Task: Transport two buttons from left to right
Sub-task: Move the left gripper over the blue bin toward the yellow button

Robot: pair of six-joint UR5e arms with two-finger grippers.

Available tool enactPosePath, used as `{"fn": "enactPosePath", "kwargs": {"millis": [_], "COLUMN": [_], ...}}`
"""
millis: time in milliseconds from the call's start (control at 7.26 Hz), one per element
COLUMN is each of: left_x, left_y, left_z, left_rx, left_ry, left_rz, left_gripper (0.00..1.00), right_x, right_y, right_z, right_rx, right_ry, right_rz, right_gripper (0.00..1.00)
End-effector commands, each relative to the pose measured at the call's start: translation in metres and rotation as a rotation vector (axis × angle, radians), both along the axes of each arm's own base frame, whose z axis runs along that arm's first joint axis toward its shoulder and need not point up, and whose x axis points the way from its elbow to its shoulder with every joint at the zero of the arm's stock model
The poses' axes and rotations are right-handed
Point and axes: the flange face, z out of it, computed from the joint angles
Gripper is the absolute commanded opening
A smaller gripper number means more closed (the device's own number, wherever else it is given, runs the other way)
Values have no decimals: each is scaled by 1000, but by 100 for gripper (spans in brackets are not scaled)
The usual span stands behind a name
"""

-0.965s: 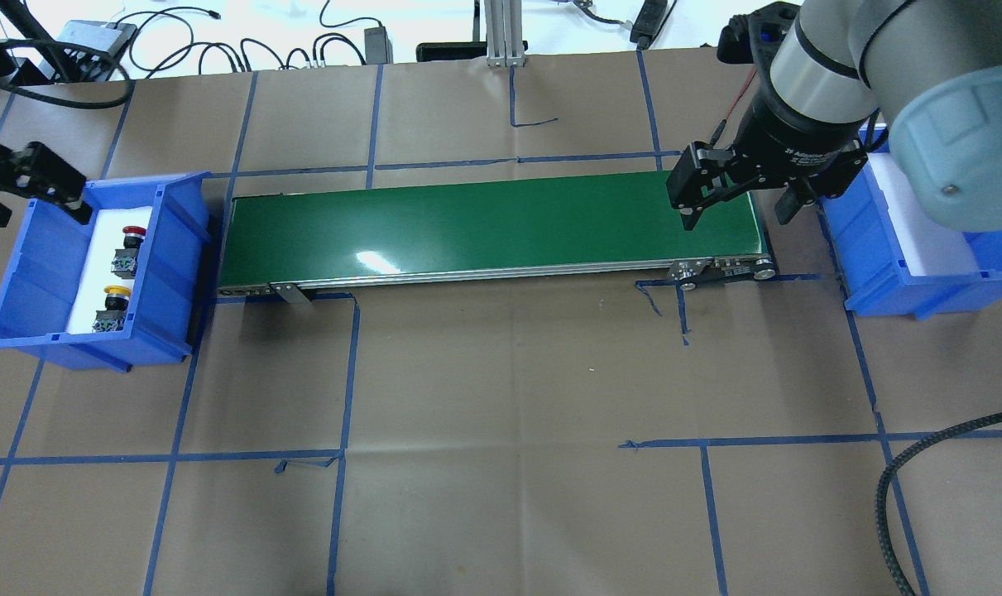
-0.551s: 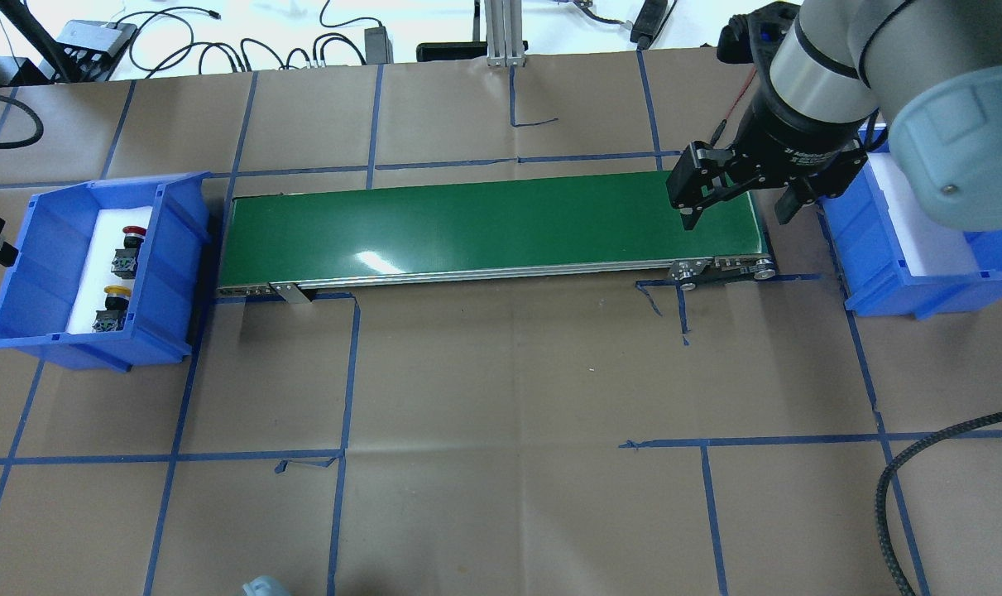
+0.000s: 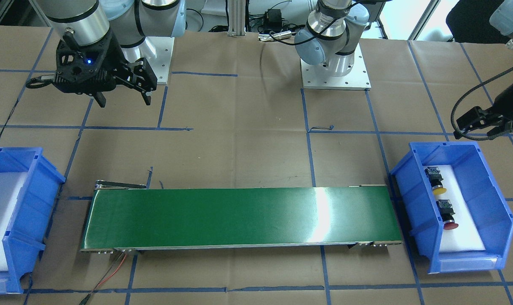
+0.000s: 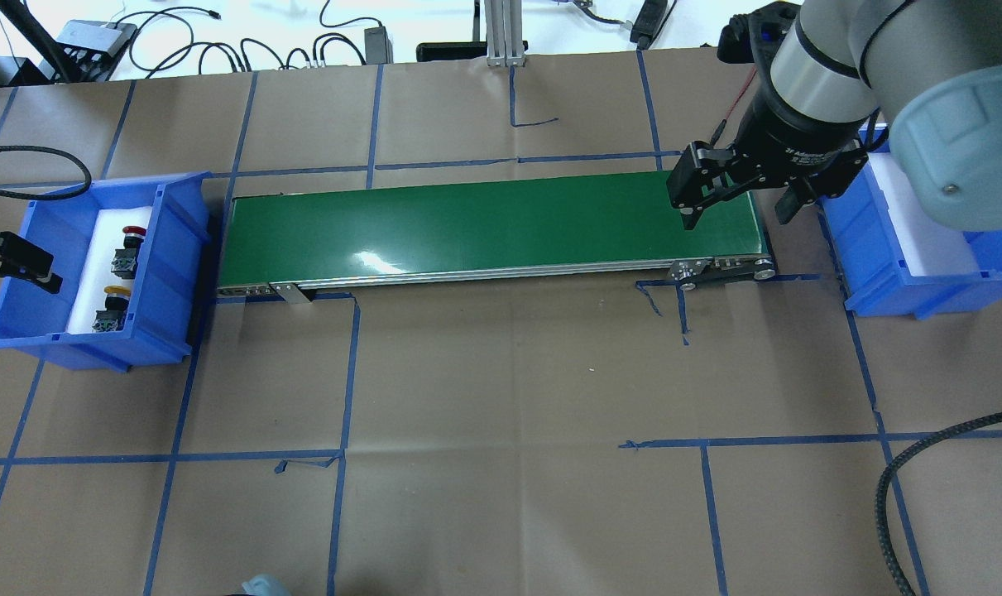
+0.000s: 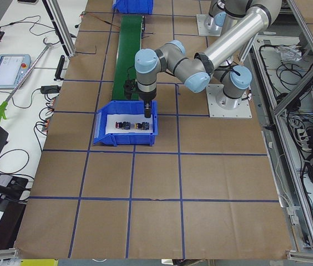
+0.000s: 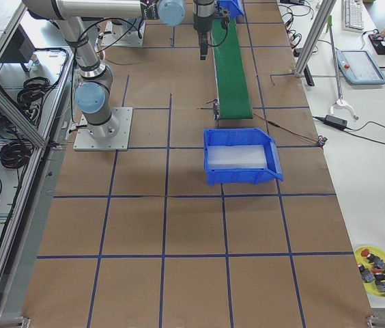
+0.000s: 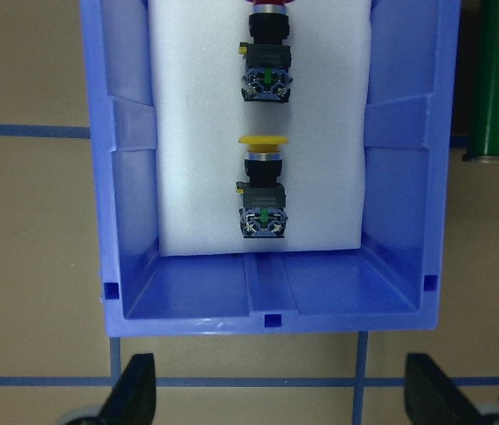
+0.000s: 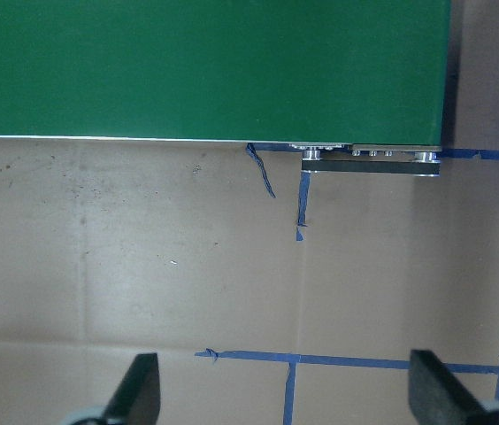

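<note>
The red button (image 4: 132, 240) and the yellow button (image 4: 113, 305) lie on white foam in the blue left bin (image 4: 170, 273). Both also show in the left wrist view, yellow (image 7: 263, 190) below red (image 7: 267, 53), and in the front view, yellow (image 3: 436, 181) and red (image 3: 447, 216). My left gripper (image 4: 12, 285) is open and empty. It hovers above the bin's edge at the yellow button's end, its fingertips (image 7: 134, 394) spread wide. My right gripper (image 4: 736, 217) is open and empty above the table in front of the right end of the green conveyor belt (image 4: 492, 223).
A blue right bin (image 4: 881, 273) lined with white foam stands past the belt's right end. Brown paper with blue tape lines covers the table. A black cable (image 4: 906, 463) loops at the near right. A yellow dish (image 6: 377, 263) with spare buttons sits on a side bench.
My left gripper has moved from the bin's far left corner, briefly almost out of the overhead view, to the bin's left side nearer the yellow button. The right arm has not moved.
</note>
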Motion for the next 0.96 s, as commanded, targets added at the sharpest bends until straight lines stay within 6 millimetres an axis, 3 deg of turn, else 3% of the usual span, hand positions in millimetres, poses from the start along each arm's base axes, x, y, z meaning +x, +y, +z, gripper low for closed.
{"fn": "enactPosePath", "kwargs": {"millis": [0, 276, 689, 827], "left_x": [0, 4, 0, 0], "left_y": [-6, -17, -14, -13], "left_z": [-51, -87, -124, -127], "left_rx": [-23, -3, -25, -22], "left_ry": [-14, 2, 13, 16], "left_rz": [-8, -14, -13, -12], "left_gripper": [100, 100, 100, 100], "right_x": [0, 0, 1, 1], "right_y": [0, 0, -7, -10], "right_z": [0, 0, -5, -9], "right_rx": [-1, -1, -11, 3], "right_ry": [0, 0, -2, -3], "right_rz": [1, 1, 3, 3], "right_gripper": [100, 100, 100, 100]}}
